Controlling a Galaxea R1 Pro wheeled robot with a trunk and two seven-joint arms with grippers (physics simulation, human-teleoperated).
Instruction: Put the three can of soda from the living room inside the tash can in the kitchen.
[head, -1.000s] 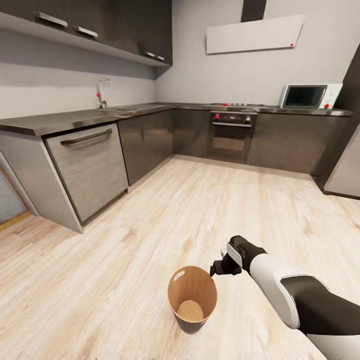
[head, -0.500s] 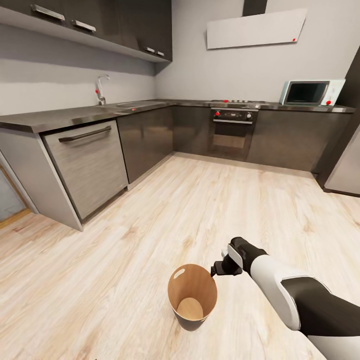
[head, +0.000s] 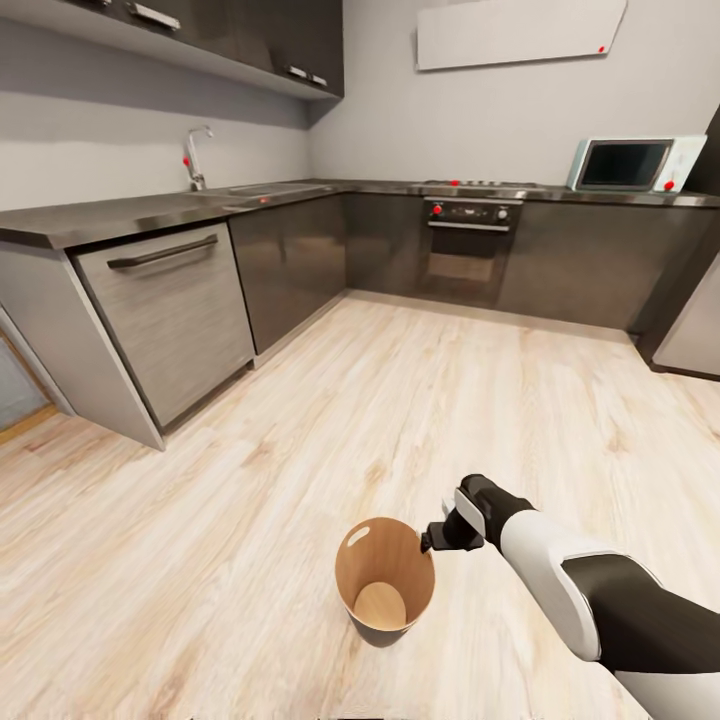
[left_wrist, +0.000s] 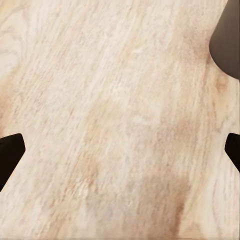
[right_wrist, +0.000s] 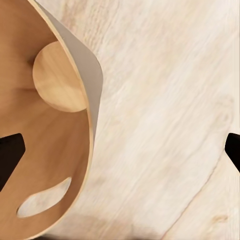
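The tash can (head: 385, 585) stands upright on the pale wood floor (head: 300, 440) of the kitchen, out in the open, with the right hand (head: 432, 541) hovering just beside its rim. From the right wrist view that hand is spread wide, its dark fingertips (right_wrist: 10, 155) far apart with nothing between them; one tip lies over the bin's mouth, the other over bare floor. The left hand (left_wrist: 120, 152) is spread too, pointing down at plain planks, with a corner of the bin's grey outer wall nearby.

No soda can shows anywhere, and the bin's round bottom (right_wrist: 59, 77) looks bare, so I judge nothing is in it yet. The bin itself seems thin-walled, stiff and light: a nudge at the rim could tip or slide it on this smooth floor. The oval cut-out (right_wrist: 42, 204) near the rim would be the obvious place to hold it.

There is generous room all round. The cabinets (head: 290, 265) and tabletop (head: 130, 215) sit well apart, as does the oven (head: 465, 250).
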